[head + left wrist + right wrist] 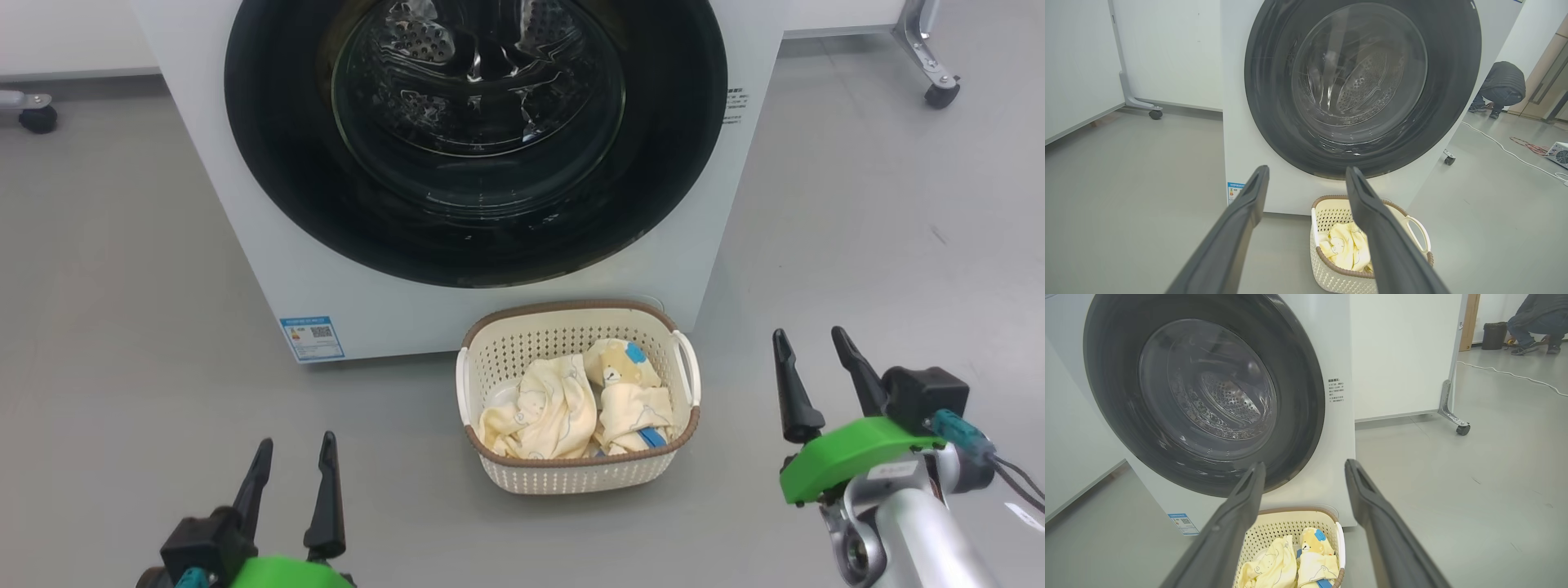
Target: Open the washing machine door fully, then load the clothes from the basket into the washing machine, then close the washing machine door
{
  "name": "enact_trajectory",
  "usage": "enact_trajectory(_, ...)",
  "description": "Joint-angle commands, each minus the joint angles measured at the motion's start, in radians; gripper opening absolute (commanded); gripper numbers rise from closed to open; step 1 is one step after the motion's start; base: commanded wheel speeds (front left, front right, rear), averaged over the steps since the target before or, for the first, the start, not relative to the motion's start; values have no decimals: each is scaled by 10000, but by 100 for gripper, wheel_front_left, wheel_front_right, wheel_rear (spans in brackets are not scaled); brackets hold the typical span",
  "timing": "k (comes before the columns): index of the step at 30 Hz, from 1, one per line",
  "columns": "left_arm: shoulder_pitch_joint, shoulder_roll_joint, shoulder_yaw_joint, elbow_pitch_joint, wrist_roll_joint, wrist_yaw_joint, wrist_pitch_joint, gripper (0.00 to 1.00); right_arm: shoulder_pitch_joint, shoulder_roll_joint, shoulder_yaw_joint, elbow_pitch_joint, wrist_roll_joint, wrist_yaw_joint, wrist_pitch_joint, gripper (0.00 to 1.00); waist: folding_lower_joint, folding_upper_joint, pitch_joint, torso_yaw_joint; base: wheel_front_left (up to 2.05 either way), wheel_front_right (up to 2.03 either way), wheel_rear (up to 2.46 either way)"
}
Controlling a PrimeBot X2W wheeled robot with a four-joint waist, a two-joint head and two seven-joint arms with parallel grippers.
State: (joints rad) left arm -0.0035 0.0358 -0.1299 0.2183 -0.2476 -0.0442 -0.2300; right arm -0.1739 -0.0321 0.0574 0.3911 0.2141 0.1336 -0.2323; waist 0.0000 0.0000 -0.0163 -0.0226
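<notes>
Head view: washing machine door [473,253] stands shut, basket [571,309] of clothes [555,408] on the floor [122,327] just before it; left gripper [295,445] and right gripper [808,333] are wide, empty. A grip may slip on that glossy door.

Grey floor [122,245], white wheeled partitions [1400,355] behind.

Washing machine door [476,220]: glossy black rim, clear glass bowl, reflective. Behind it, perforated steel drum [420,37], shiny. Washing machine [237,237] body smooth white, satin. Basket [571,478]: cream perforated plastic, brown woven-look rim. Clothes [543,412]: soft crumpled cloth. Floor [122,286] grey, smooth, with a dull sheen.
</notes>
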Motion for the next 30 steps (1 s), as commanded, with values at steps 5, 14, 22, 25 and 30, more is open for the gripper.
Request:
enact_trajectory(5,-432,144,200,196,316,-77,-298,100,-710,-180,362,202,-948,-28,-275,100,0,0,1,-19,0,0,0)
enact_trajectory(14,-547,145,299,691,285,-154,-318,100,-880,-181,415,703,-876,-29,-295,100,0,0,28,-37,0,0,0)
enact_trajectory(22,-605,145,301,737,196,-103,-318,100,-925,-181,456,779,-758,-29,-295,100,0,0,19,-16,0,0,0)
enact_trajectory(25,-606,145,307,759,146,-94,-318,100,-934,-181,470,796,-748,-29,-295,100,0,0,19,-10,0,0,0)
enact_trajectory(30,-609,145,305,804,129,-102,-318,100,-956,-181,489,846,-703,-29,-295,100,0,0,15,-8,0,0,0)
